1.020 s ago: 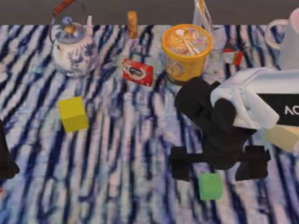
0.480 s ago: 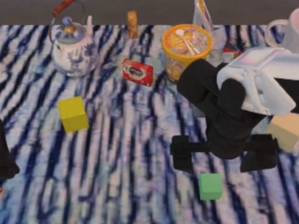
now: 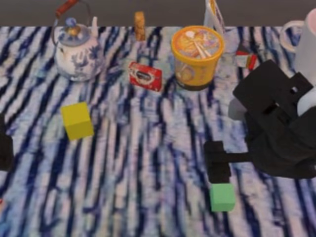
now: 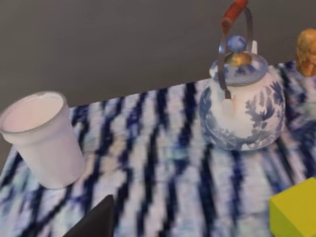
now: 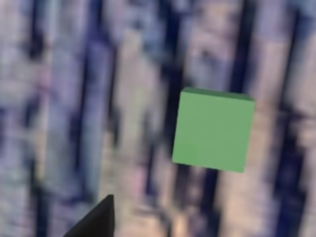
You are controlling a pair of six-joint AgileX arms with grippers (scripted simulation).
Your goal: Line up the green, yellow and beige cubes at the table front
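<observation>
Near the front of the zebra-streaked table (image 3: 123,173), right of centre, the small green cube (image 3: 222,197) sits flat on the cloth with nothing gripping it. One dark finger (image 3: 217,162) of the right gripper (image 3: 256,163) hangs just behind the cube; the other finger is hidden under the arm's black bulk, so whether the pincer stands wide or narrow cannot be told. The right wrist view looks straight down on the green cube, free of the finger at the edge of the view. Well to the left, the mustard-yellow cube (image 3: 77,120) rests mid-table, in front of a blue-and-white teapot (image 3: 76,49). The beige cube cannot be seen; the right arm covers that side of the table. At the far left edge, the left gripper (image 3: 4,150) is moving toward the back, its fingers' state unclear. Along the back stand a red-and-white box (image 3: 145,76), an orange noodle tub (image 3: 197,55) and a white cup (image 4: 42,140).
</observation>
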